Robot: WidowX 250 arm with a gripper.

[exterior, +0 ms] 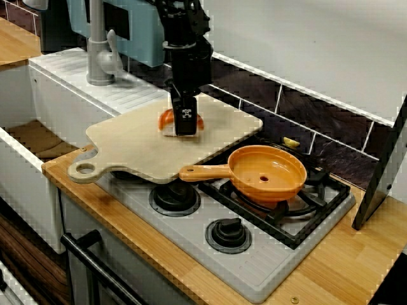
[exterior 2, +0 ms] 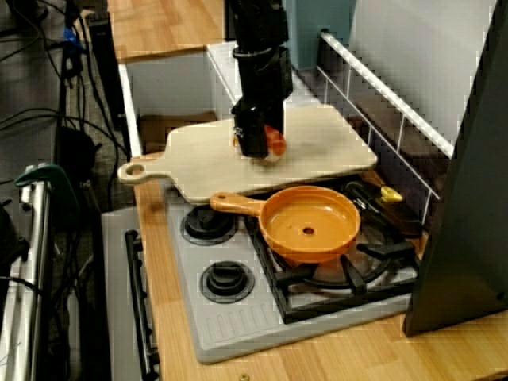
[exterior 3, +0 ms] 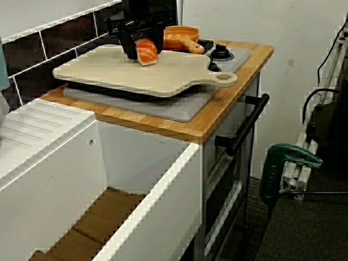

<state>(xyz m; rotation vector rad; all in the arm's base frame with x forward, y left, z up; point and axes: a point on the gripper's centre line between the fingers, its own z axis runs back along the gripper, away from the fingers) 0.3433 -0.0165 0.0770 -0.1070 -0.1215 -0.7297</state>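
A piece of salmon sushi (exterior: 165, 119), orange on white rice, sits on the pale wooden cutting board (exterior: 127, 149) that lies over the left stove burners. My black gripper (exterior: 184, 124) comes straight down onto it, one finger in front and one behind, shut on the sushi. From the side view the sushi (exterior 2: 275, 143) peeks out to the right of the gripper (exterior 2: 255, 143). In the sink-side view the sushi (exterior 3: 147, 50) stands tilted, its lower edge at the board (exterior 3: 109, 73), with the gripper (exterior 3: 142, 53) around it.
An orange pan (exterior: 267, 173) rests on the right burner, its handle reaching the board's edge. Stove knobs (exterior: 227, 234) sit in front. A grey faucet (exterior: 98, 57) and white sink (exterior 3: 65, 163) lie to the left. A dark panel (exterior: 381, 184) leans at right.
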